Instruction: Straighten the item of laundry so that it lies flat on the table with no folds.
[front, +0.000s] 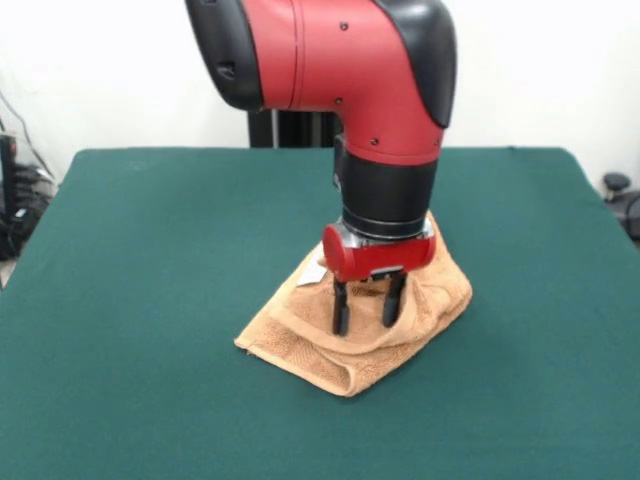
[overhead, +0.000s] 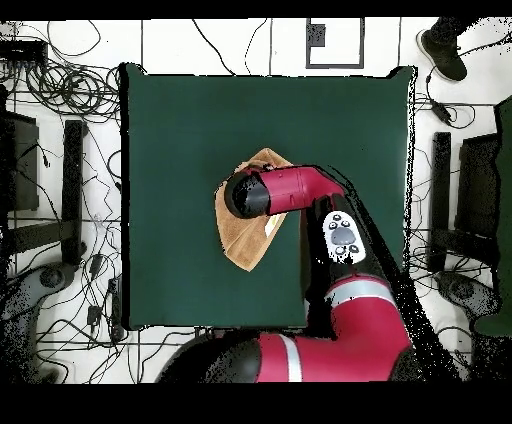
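- We see a tan-orange towel (front: 385, 325) lying crumpled near the middle of the dark green surface (front: 150, 300), well clear of all four edges.
- The towel is bunched into a rough wedge, with a thick fold rolled along the side nearest the front camera, so we judge the straightening unfinished.
- The red and black arm (front: 340, 60) comes straight down over the towel, and from overhead it hides much of the cloth.
- The tool (front: 368, 318) points down with its two dark fingers (front: 340, 308) spread apart and nothing between them; their tips sit at or just above the cloth, though we cannot tell if they touch.
- We judge this stance suits pinching a fold to draw it outward.
- A small white tag (front: 312, 272) shows on the towel beside the tool; we can read no writing on it, and no brand shows elsewhere.
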